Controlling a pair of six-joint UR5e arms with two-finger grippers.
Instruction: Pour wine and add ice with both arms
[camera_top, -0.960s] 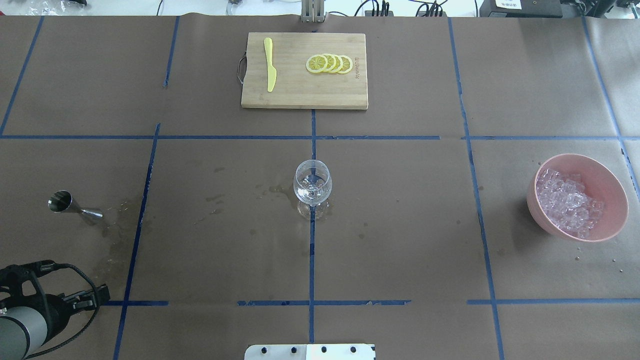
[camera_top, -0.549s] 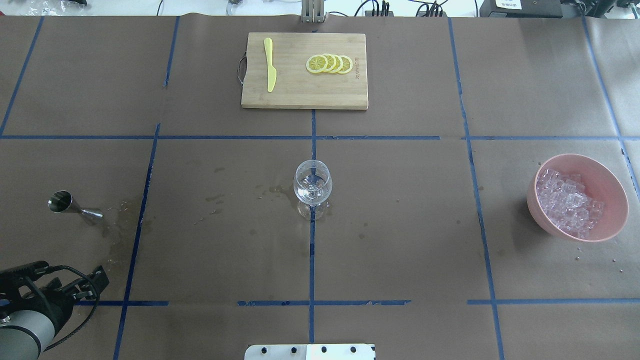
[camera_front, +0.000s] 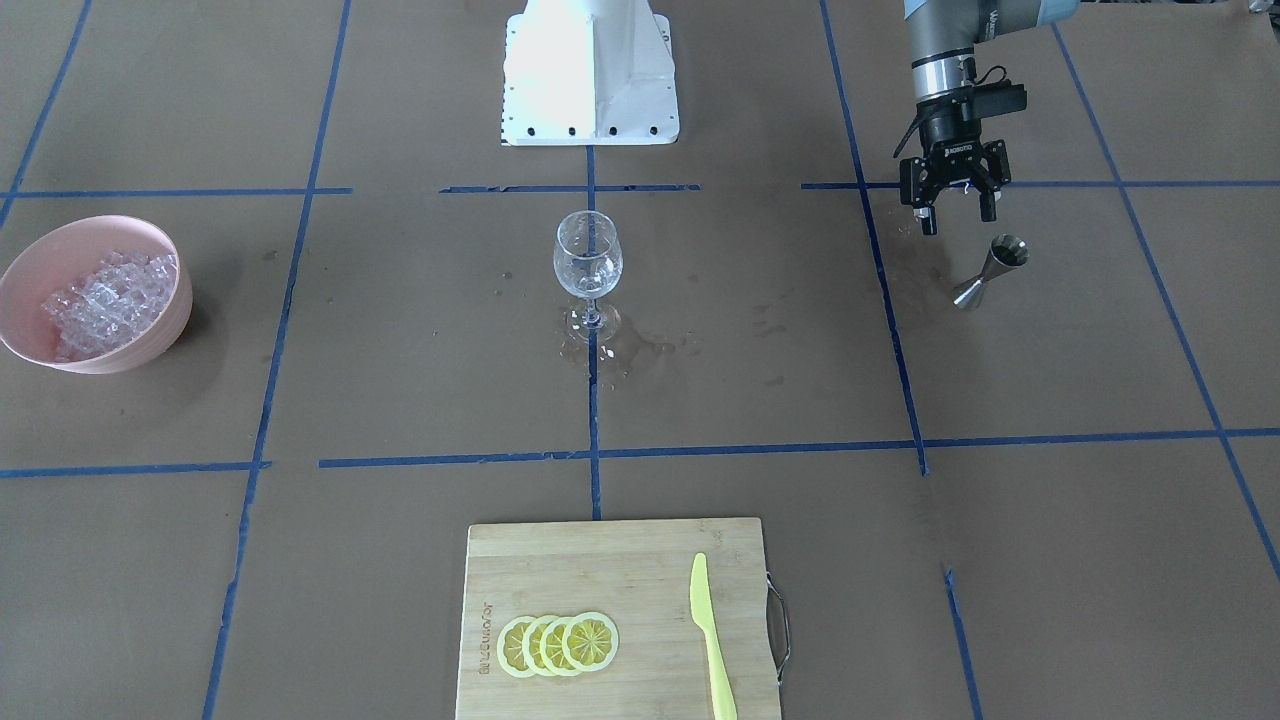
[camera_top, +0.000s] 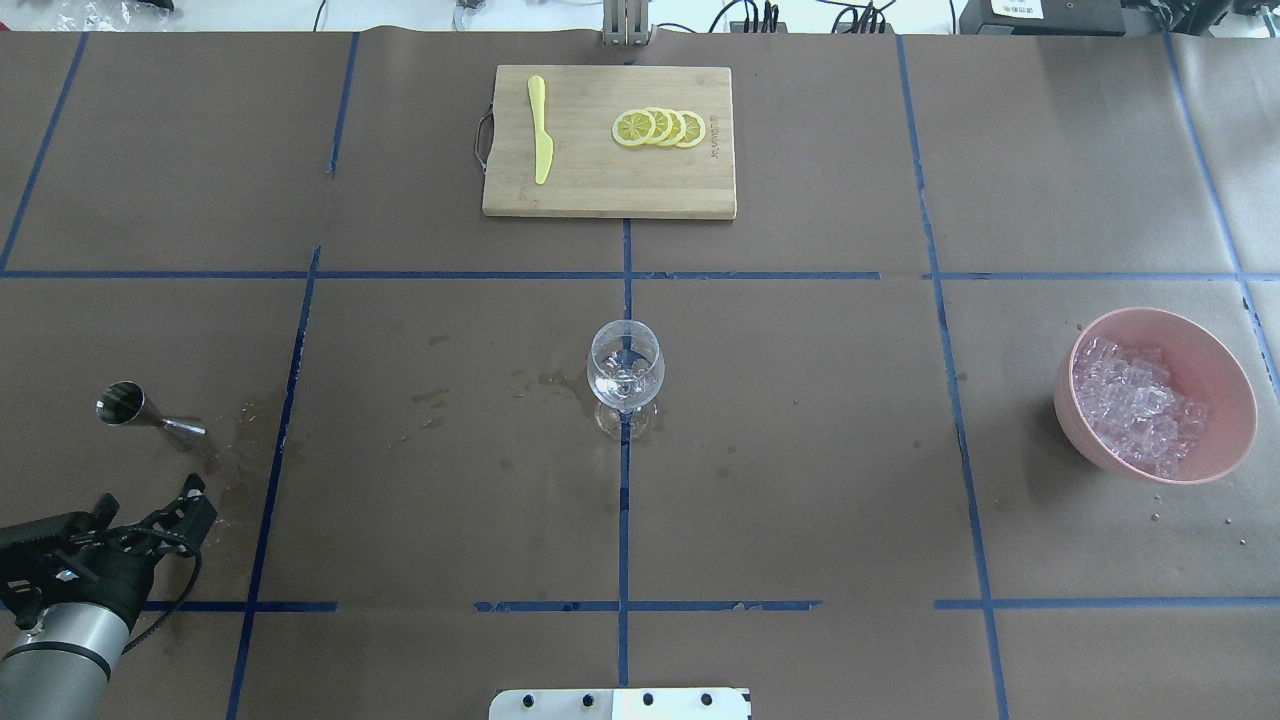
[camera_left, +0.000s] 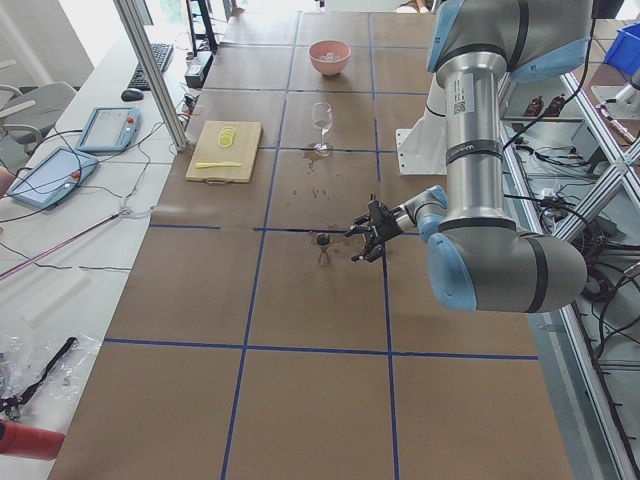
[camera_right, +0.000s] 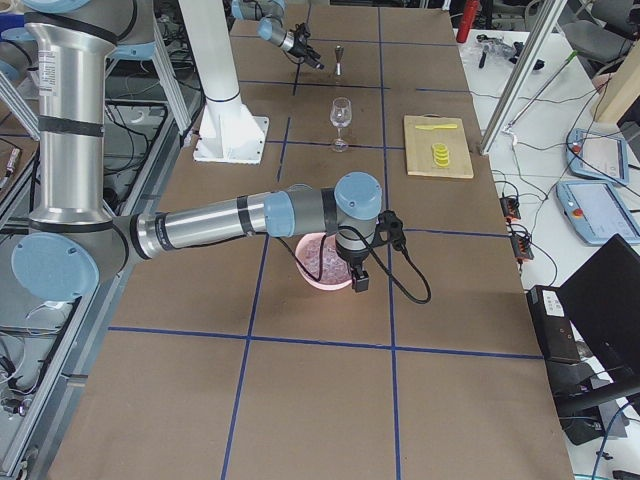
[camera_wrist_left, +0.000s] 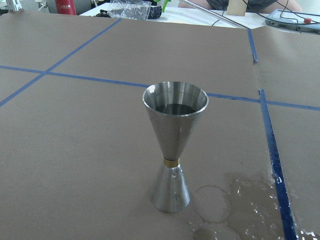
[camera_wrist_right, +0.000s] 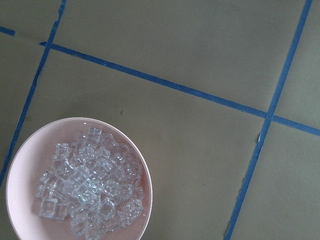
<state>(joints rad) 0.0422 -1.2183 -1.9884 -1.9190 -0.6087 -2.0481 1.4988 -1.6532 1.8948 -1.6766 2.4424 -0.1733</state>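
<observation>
Glassy ice cubes (camera_wrist_right: 87, 187) lay heaped in a round pink bowl (camera_wrist_right: 25, 160) below the right jaws, whose state could not be told, while the left jaws gaped empty near a steel jigger (camera_wrist_left: 172, 140).

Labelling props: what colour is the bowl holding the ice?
Pale pink bowl, clearest in the overhead exterior view.
</observation>
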